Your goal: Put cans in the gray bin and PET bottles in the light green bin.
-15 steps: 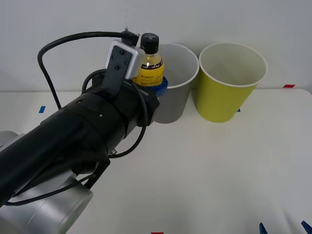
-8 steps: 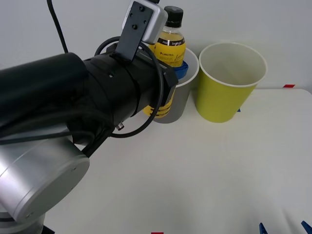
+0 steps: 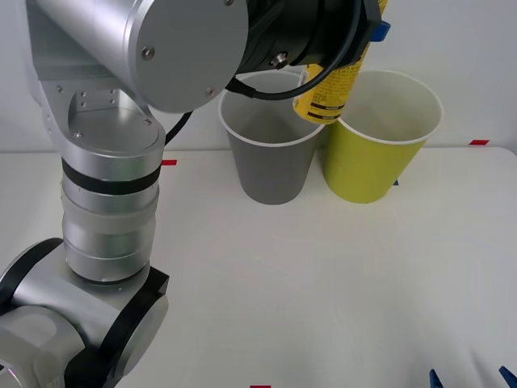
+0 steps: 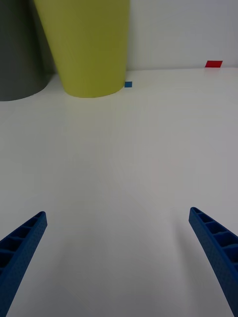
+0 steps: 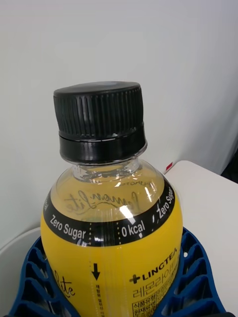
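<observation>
1. Left gripper point(image 5: 119, 302) is gripping the bottle point(image 3: 333, 85), hanging over the gap between gray bin point(image 3: 271, 166) and green bin point(image 3: 380, 153).
2. Right gripper point(image 4: 119, 257) is sitting spread wide, holding nothing, at 5 o'clock on the table point(image 3: 323, 283).

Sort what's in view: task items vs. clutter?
Task items:
- yellow bottle, held in the left gripper, raised above the two bins
- gray bin
- light green bin
- right gripper, fingers open, low over the table

Just lying about:
- red tape marks
- blue tape mark at the light green bin's base
</observation>
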### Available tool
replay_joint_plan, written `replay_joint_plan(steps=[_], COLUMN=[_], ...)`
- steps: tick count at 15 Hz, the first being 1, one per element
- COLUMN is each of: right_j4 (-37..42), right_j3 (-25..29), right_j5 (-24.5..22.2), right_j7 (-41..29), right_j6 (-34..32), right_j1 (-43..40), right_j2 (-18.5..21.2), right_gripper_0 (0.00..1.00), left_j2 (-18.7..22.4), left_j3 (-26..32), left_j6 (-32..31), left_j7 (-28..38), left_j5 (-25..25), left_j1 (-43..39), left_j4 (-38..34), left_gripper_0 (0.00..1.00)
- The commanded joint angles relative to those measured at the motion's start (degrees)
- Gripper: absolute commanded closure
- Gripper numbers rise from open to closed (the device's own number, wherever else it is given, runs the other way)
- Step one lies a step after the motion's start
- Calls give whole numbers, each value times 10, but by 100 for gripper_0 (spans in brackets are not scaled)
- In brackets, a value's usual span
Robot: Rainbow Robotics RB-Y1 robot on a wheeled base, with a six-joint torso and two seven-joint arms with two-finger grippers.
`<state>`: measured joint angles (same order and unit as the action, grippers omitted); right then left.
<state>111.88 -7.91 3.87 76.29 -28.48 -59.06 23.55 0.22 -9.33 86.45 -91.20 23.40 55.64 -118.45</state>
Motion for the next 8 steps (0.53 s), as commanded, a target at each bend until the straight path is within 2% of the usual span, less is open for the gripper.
replay_joint_plan(steps=[1,5,8], right_j4=[0,0,0], right_j3=[0,0,0], right_j5=[0,0,0], right_j7=[0,0,0], right_j6=[0,0,0], right_j1=[0,0,0], right_j2=[0,0,0], right_gripper_0=[0,0,0], left_j2=[-12,-12,-12], left_j3=[5,-3,-41], left_j6=[-75,-208,-311], left_j7=[0,-9,-3], left_j5=[-3,10,17], left_j1=[62,68,83], left_j4=[119,219,296], left_gripper_0=[100,100,100])
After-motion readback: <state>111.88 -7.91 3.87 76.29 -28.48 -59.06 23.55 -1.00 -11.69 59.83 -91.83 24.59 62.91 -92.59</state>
